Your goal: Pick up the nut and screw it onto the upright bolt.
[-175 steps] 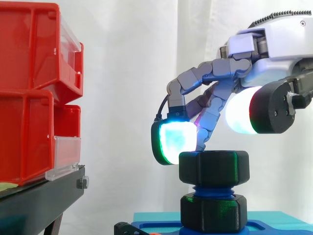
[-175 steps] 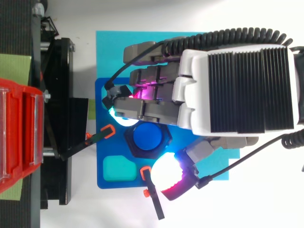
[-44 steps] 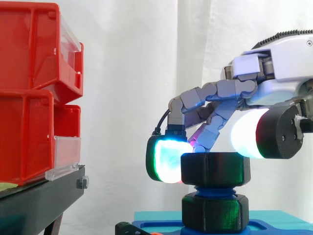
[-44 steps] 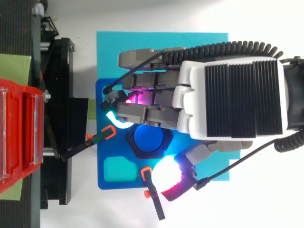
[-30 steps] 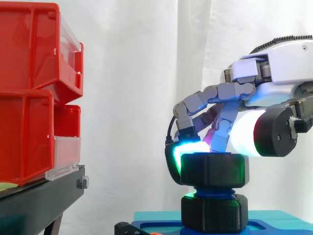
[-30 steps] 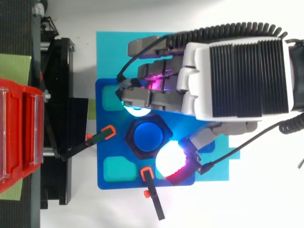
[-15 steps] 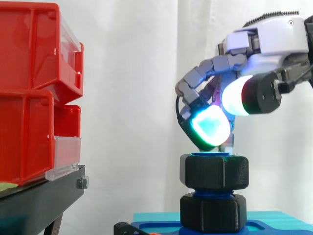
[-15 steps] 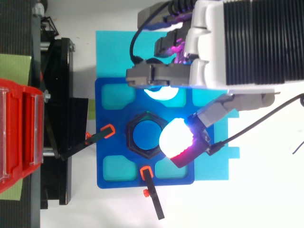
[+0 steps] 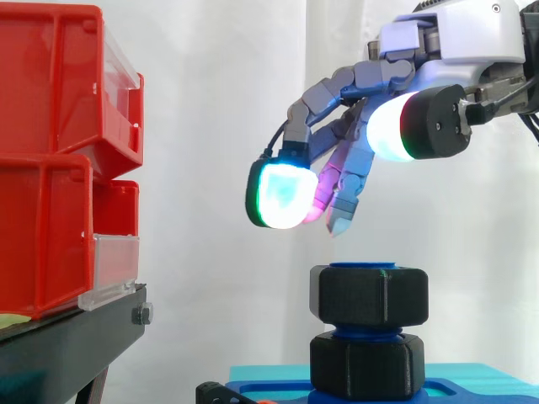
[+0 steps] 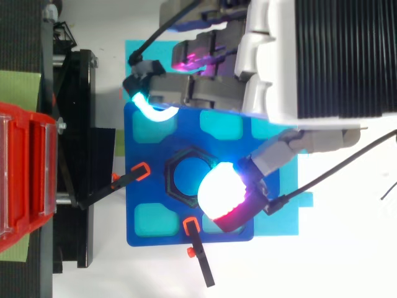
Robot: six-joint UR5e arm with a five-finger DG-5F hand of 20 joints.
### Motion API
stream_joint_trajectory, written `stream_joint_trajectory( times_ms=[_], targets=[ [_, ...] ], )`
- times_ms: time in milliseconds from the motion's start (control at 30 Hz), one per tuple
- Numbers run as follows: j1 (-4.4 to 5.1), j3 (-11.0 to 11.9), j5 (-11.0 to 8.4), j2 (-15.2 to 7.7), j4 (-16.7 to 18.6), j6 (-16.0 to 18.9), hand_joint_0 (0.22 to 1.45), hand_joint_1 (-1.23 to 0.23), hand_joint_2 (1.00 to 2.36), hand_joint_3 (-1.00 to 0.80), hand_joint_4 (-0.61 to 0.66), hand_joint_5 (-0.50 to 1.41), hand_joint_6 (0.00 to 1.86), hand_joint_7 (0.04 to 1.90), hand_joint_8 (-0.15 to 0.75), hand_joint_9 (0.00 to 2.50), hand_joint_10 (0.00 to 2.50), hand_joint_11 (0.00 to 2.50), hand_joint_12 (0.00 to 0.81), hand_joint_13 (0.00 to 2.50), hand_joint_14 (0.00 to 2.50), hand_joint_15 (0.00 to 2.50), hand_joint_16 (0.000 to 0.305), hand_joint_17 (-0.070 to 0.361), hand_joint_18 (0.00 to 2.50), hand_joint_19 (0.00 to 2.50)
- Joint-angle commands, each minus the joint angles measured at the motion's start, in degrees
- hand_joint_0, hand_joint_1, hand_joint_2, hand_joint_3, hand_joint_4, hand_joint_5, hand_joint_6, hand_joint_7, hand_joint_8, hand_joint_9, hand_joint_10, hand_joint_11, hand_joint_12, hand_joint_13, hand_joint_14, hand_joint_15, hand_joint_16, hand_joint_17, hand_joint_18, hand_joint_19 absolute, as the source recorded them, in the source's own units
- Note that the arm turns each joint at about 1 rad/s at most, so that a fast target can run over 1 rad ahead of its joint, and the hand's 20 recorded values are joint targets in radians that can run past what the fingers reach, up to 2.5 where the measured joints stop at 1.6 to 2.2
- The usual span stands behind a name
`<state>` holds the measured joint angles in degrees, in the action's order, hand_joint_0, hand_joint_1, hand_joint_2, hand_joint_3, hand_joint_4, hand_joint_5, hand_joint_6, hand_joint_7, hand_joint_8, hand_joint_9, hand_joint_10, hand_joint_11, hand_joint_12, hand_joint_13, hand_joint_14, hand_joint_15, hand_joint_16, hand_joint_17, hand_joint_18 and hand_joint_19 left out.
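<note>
My fingers (image 9: pixel 280 195) have released and risen clear above the nut (image 9: pixel 368 292), loose and empty. The nut sits threaded on the bolt (image 10: pixel 185 177), level with its top. I judge the screwing nearly done.

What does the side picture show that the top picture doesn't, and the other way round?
Side view: an air gap between the hand and the nut below it, and a second black hex piece under the nut. Top view: the nut's six-sided outline around the blue bolt, and orange clamps at the blue plate. Both: the hand, the nut and the red bins.
</note>
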<state>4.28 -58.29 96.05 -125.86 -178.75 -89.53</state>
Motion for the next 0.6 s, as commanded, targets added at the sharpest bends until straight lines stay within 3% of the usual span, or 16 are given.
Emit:
stream_joint_trajectory(
  times_ms=[0, 267, 567],
  targets=[
    [0.82, -0.69, -0.25, 0.00, 0.95, 0.32, 0.49, -0.30, 1.00, -0.50, 0.25, -0.08, 0.50, 0.61, 0.237, 1.00, 0.00, 0.00, 0.172, 0.76, 0.00, 0.00, 0.019, 0.043, 0.43, 0.00],
    [2.31, -0.78, -1.75, 0.00, 0.86, 0.67, 0.47, -0.28, 1.00, -0.50, 0.32, -0.09, 0.50, 0.51, 0.266, 0.80, 0.00, 0.00, 0.201, 0.63, 0.00, 0.00, 0.023, 0.051, 0.30, 0.00],
    [3.72, -1.48, -3.15, 0.00, 0.95, 0.67, 0.47, -0.26, 1.00, -0.50, 0.32, -0.12, 0.50, 0.50, 0.223, 0.63, 0.00, 0.00, 0.222, 0.53, 0.00, 0.00, 0.025, 0.056, 0.17, 0.00]
  ],
)
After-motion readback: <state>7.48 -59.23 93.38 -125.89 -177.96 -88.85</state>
